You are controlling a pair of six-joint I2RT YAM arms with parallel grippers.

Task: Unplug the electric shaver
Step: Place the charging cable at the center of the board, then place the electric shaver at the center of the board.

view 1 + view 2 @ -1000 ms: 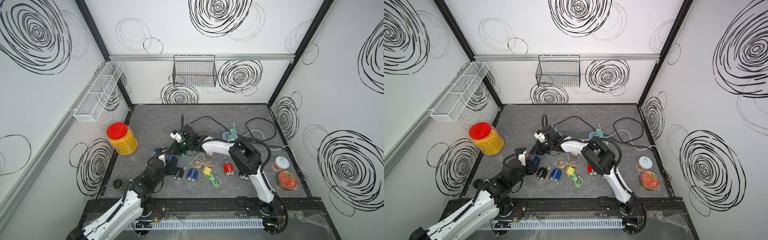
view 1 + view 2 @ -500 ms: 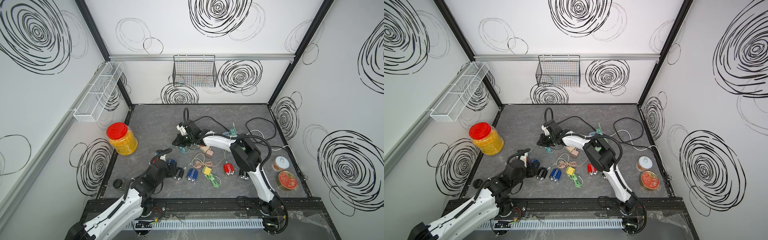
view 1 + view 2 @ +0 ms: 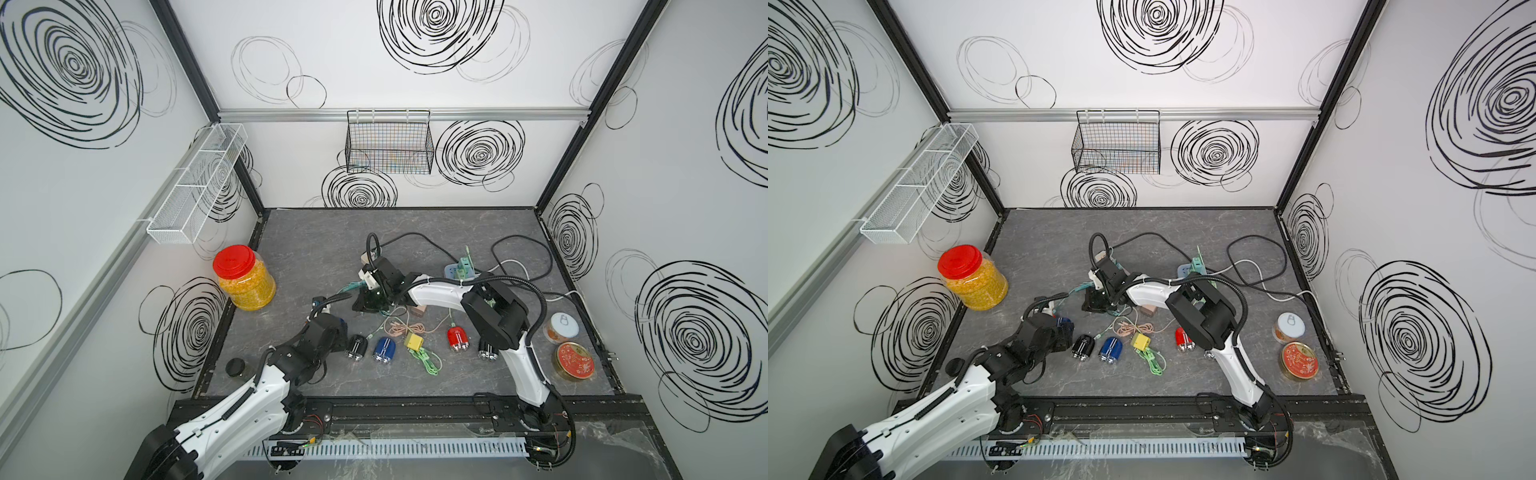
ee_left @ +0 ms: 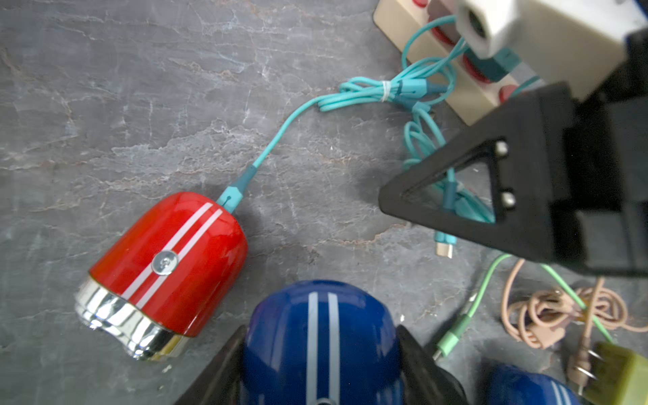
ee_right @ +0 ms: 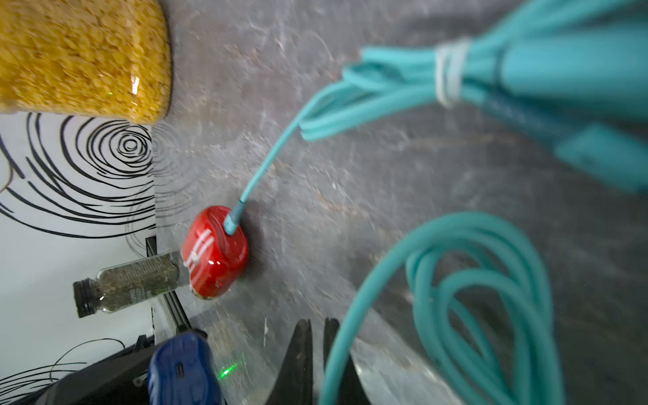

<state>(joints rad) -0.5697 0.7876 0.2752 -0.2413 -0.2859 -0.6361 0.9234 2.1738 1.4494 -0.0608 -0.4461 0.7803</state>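
In both top views the left gripper (image 3: 341,327) sits lower left of centre on the grey surface (image 3: 478,232), pinching a blue shaver (image 3: 1064,322). Just right of it lie a black shaver (image 3: 357,347) and a second blue shaver (image 3: 384,350). The right gripper (image 3: 368,301) is up and to the right of the left one, near mid-frame, by a bundle of teal cable (image 3: 351,286). A jar (image 3: 245,278) stands at the left edge. In the left wrist view the blue shaver (image 4: 321,350) fills the bottom centre, with the gripper's fingers (image 4: 224,371) against both its sides. A red shaver (image 4: 168,263) lies to its left with the teal cable (image 4: 280,140) plugged into its rear end. At right a black finger (image 4: 547,228) of the right gripper hangs over a teal coil (image 4: 420,140), and a loose plug (image 4: 445,245) shows just below that finger. In the right wrist view the right gripper (image 5: 317,336) is at bottom centre, fingers pressed together. The coil (image 5: 473,280) runs close beside them, but I cannot tell whether it is caught between them. The red shaver (image 5: 215,256) is left of centre with the cable in it and a bottle (image 5: 133,280) beside it, and the blue shaver (image 5: 180,368) is at lower left.
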